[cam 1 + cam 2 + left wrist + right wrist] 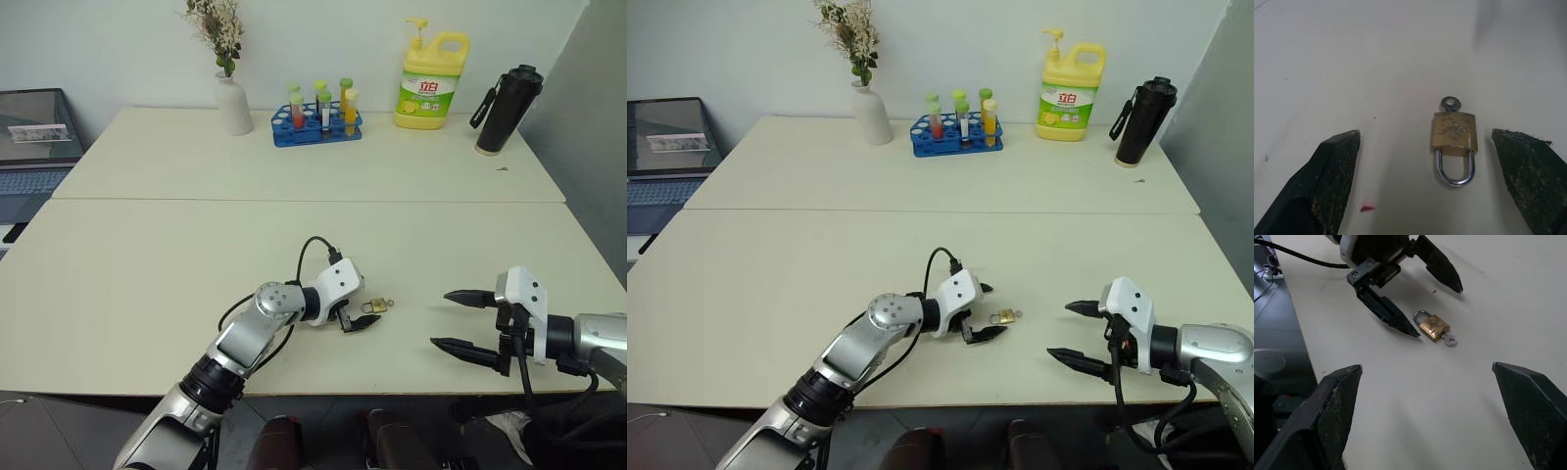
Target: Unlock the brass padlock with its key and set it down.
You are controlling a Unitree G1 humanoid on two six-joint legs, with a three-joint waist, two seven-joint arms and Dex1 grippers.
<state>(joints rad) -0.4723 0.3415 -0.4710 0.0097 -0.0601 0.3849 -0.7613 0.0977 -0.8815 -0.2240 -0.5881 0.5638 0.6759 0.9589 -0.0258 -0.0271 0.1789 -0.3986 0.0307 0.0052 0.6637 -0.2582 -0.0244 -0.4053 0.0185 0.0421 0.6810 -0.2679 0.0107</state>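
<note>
The brass padlock (1453, 131) lies flat on the cream table (147, 284), near the front edge. Its silver shackle (1455, 172) looks closed and points toward my left gripper. The key (1450, 103) sits in the bottom of the body, its round head sticking out on the far side. My left gripper (986, 311) is open and low over the table, its two black fingers on either side of the padlock's shackle end without touching it. My right gripper (439, 318) hangs open a short way to the right, pointing at the padlock with nothing between its fingers.
At the back of the table stand a white vase with flowers (233, 103), a blue rack of tubes (315, 125), a yellow detergent bottle (432, 83) and a black flask (507, 110). A laptop (34, 147) sits off to the left. A seam (294, 200) crosses the tabletop.
</note>
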